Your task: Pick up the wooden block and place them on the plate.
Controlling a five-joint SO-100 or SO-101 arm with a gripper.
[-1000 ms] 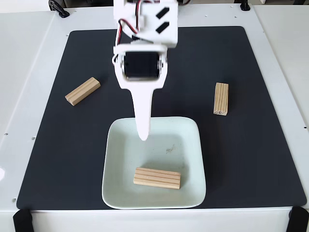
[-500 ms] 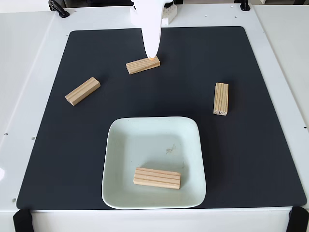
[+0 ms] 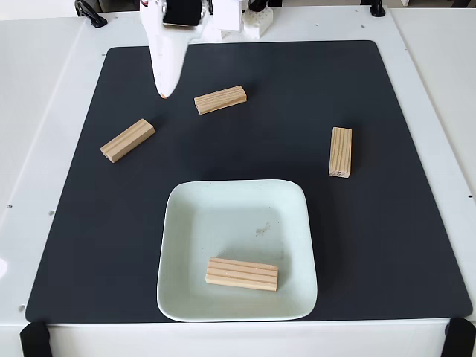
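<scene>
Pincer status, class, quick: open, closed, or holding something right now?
Pincer: it holds nothing and hangs over the black mat, left of the nearest wooden block; open or closed cannot be told.

A large black mat [image 3: 387,223] with rounded corners covers most of a white table [image 3: 37,149]. 2 black clamps [image 3: 33,338] grip the table's near corners, bottom left and right.
</scene>
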